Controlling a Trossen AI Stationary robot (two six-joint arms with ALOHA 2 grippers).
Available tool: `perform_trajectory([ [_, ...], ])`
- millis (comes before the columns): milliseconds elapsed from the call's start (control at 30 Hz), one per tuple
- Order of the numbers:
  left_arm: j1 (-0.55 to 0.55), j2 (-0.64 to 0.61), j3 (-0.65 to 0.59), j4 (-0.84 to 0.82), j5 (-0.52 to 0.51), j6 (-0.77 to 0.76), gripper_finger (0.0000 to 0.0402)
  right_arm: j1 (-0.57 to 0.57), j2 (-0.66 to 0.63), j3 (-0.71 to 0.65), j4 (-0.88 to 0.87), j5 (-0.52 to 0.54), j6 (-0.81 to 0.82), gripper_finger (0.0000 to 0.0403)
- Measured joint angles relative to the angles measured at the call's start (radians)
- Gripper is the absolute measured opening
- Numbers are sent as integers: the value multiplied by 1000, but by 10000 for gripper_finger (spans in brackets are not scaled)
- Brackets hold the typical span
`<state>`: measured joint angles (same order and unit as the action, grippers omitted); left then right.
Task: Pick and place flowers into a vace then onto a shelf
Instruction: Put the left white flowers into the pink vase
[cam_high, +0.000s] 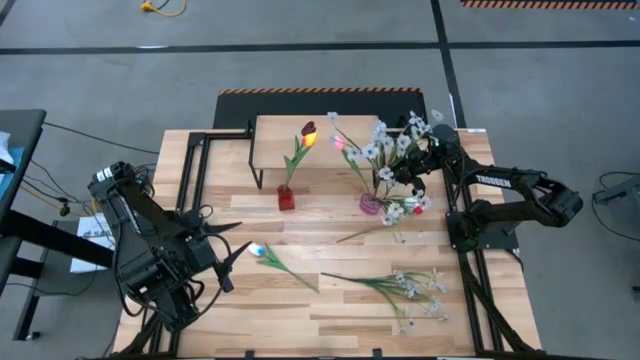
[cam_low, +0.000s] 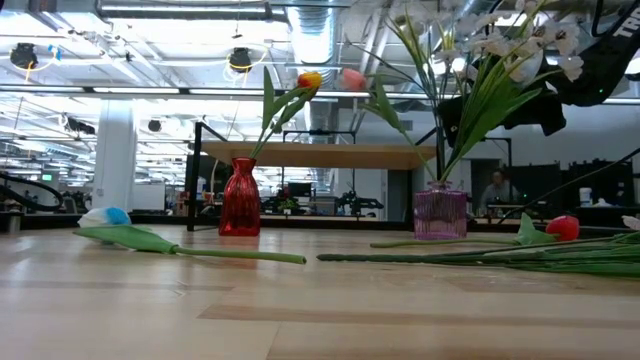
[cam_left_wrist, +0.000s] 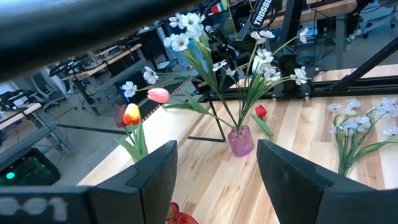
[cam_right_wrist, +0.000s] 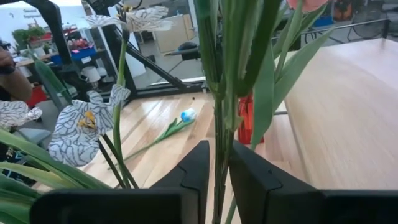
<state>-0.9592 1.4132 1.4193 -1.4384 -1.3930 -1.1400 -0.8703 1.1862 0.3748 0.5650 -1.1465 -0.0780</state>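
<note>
From above, the right gripper (cam_high: 418, 172) hangs over the small purple glass vase (cam_high: 370, 204), in among a bunch of white-blossom sprays (cam_high: 385, 150) standing in it. The low light-wood shelf on dark metal legs (cam_high: 270, 135) lies just behind, and a red glass vase (cam_high: 286, 197) with an orange tulip (cam_high: 309, 133) stands at its front edge. More flowers lie loose on the slatted wooden surface (cam_high: 330, 300).

At table height, the purple vase (cam_low: 440, 212) stands upright, its stems fanning upward.

The left gripper (cam_left_wrist: 214, 177) waits well back, fingers spread and empty.

Past the right gripper (cam_right_wrist: 217, 174), green stems (cam_right_wrist: 222, 93) run between narrowly parted fingers; I cannot tell whether they grip or have let go. A good release would open fully and draw straight back, so no leaf snags and tips the vase.
</note>
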Motion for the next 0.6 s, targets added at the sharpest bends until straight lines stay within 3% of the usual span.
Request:
perform_trajectory([
  [600,0,0,0,0,0,0,212,0,0,0,-41,0,-6,136],
])
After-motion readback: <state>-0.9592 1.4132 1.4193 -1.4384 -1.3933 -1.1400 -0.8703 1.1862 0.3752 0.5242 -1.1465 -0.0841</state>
